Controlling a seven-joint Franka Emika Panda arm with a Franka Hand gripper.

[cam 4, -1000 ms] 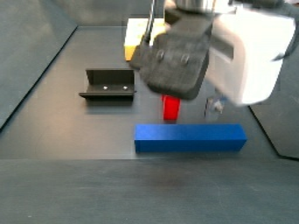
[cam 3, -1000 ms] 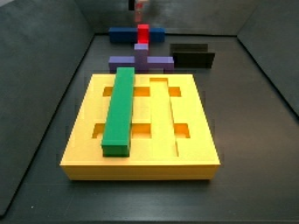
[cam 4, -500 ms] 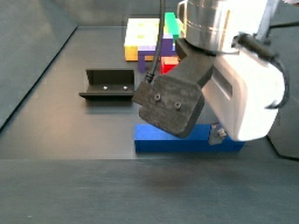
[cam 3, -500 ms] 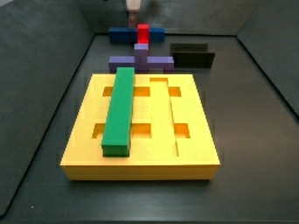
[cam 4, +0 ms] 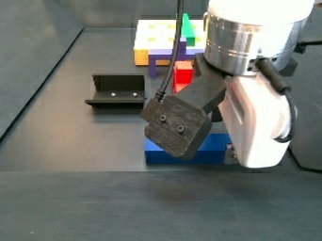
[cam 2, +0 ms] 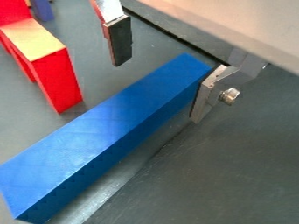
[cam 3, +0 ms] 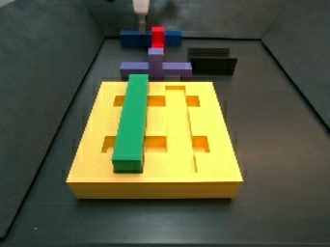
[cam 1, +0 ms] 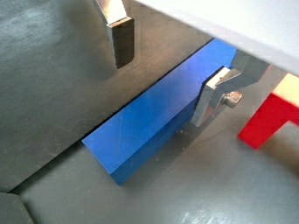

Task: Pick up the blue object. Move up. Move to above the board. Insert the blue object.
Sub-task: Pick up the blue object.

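Observation:
The blue object point(cam 2: 111, 131) is a long royal-blue bar lying flat on the dark floor, next to a red block point(cam 2: 45, 61). In both wrist views my gripper point(cam 1: 170, 70) point(cam 2: 163, 68) is open and low over one end of the bar. One finger point(cam 2: 208, 94) stands close against the bar's side. The other finger point(cam 2: 117, 42) hangs apart over bare floor. In a side view the arm's bulk hides most of the blue object point(cam 4: 156, 151). The yellow board point(cam 3: 206, 169) lies in front with a green bar point(cam 3: 133, 121) in a groove.
A purple cross-shaped block point(cam 3: 156, 69) lies between the board and the red block point(cam 3: 158, 39). The dark fixture point(cam 3: 213, 61) point(cam 4: 116, 91) stands off to the side. Grey walls rise around the floor.
The gripper has come down from above the red block and the bar to the bar's level, its fingers still open. The blue bar has not moved.

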